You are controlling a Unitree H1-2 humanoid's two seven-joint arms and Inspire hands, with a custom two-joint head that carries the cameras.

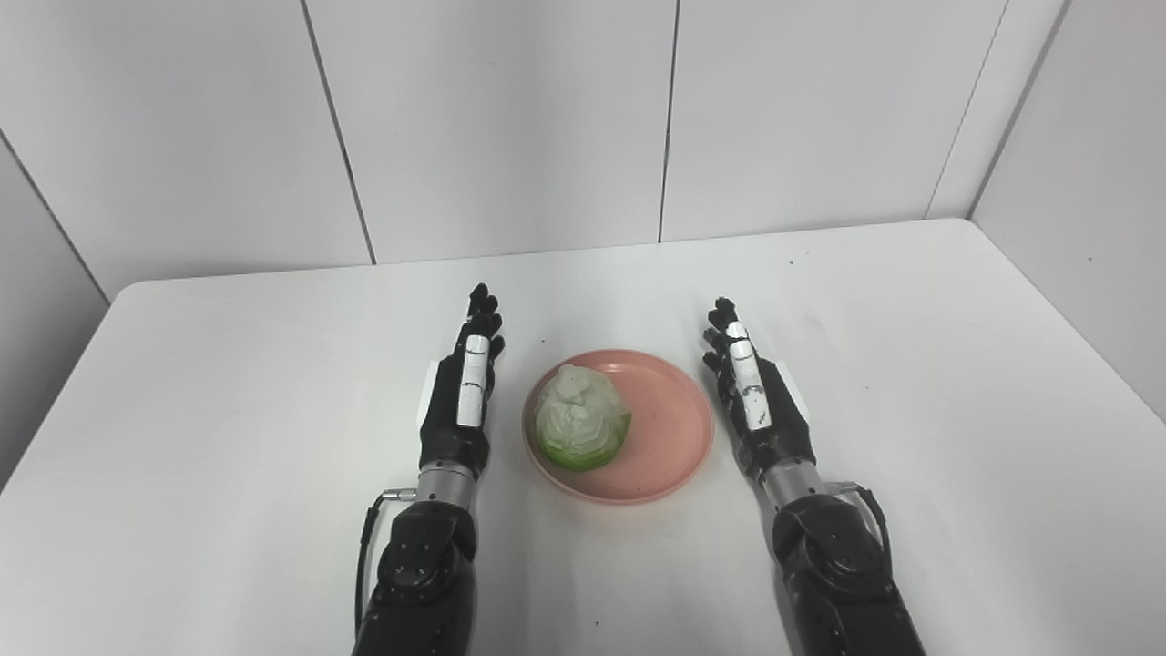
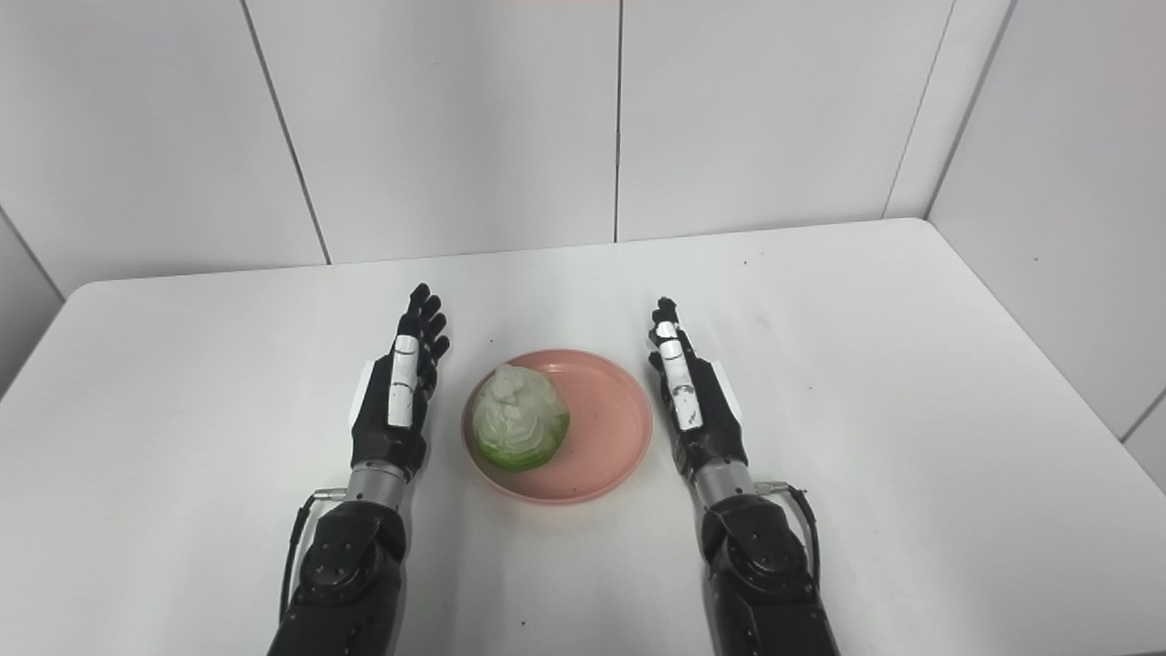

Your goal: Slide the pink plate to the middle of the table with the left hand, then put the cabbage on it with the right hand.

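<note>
On round pink plate [image 1: 669, 437], leafy cabbage [image 1: 580, 419]

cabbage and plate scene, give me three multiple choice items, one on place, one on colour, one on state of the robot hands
1. Where does the cabbage lie?
A. on the plate's left part
B. on the bare table
C. in the right robot hand

2. What colour is the plate?
A. blue
B. pink
C. black

3. How are the two robot hands?
A. both holding the plate
B. left closed on the cabbage
C. both open, holding nothing

Answers: 1 A, it sits inside the rim, left of centre. 2 B, its surface shows pink. 3 C, the left robot hand and right robot hand flank the plate with fingers extended.
</note>
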